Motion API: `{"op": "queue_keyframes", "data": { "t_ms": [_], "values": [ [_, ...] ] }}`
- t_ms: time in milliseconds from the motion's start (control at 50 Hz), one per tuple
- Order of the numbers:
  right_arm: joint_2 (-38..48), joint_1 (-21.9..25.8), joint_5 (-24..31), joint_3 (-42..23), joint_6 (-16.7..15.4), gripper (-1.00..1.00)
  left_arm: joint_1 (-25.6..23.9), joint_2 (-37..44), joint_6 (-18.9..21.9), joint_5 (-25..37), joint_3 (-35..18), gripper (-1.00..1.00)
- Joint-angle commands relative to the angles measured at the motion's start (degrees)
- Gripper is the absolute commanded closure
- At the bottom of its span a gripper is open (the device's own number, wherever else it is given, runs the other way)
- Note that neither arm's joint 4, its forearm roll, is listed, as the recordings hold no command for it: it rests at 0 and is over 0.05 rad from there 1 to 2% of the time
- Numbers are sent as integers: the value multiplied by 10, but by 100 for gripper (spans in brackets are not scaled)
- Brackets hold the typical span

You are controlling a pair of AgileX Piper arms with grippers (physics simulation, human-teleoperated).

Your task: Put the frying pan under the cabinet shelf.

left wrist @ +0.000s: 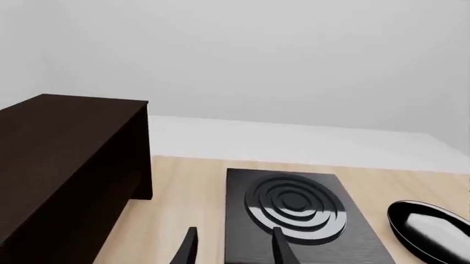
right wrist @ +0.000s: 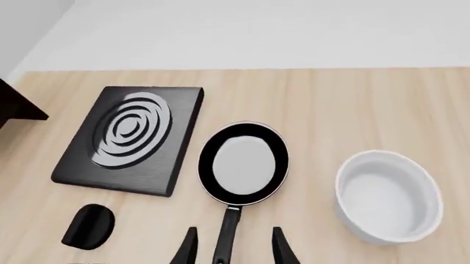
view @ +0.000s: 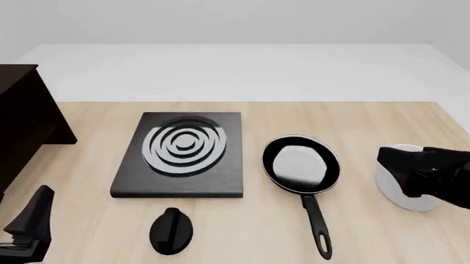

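Standing at the far left edge of the pale wood-grain table (view: 367,126), the cabinet shelf (view: 22,126) shows flat, dark brown panels. Near it hangs the left gripper (left wrist: 233,247), its slim black fingers spread apart and holding nothing. A black square slab (view: 182,155) with grey concentric rings lies flat next, a small black oval object (view: 171,230) just in front of it. Right of the slab sits the frying pan (view: 301,164), round and shallow with a pale grey base, thin silvery rim and long black handle pointing toward the arms. The right gripper (right wrist: 233,247), fingers parted and empty, hovers to the right of that handle. A glossy white round bowl (right wrist: 388,196) stands farthest right.
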Motion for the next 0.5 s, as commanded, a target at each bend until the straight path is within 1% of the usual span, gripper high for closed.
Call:
{"op": "queue_keyframes", "data": {
  "t_ms": [20,40,80,140,180,260,280,320,340,360,420,440,460,500],
  "values": [
    [69,9,34,-41,68,-100,-1,0,-4,3,-4,-100],
    [72,7,33,-43,70,-100,-1,0,-4,3,-4,-100],
    [85,-1,31,-48,66,-100,-1,0,-5,4,-5,-100],
    [107,9,24,-44,87,-100,1,-1,-9,4,-6,-100],
    [116,11,22,-45,90,-100,1,-1,-9,4,-6,-100],
    [142,21,13,-45,116,-100,1,0,-12,5,-7,-100],
    [147,22,11,-46,113,-100,1,0,-13,5,-8,-100],
    [163,26,4,-30,124,-100,2,0,-15,5,-7,-100],
    [167,24,3,-28,123,-100,2,0,-16,5,-7,-100],
    [169,26,-1,-28,130,-100,2,0,-17,5,-7,-100],
    [175,26,-1,-32,128,-100,1,0,-18,5,-7,-100],
    [181,30,-6,-26,139,-100,1,0,-22,5,-8,-100],
    [185,29,-7,-24,134,-100,1,0,-23,5,-9,-100],
    [192,35,-14,-16,142,-100,1,-1,-24,4,-8,-100]
  ]
}}
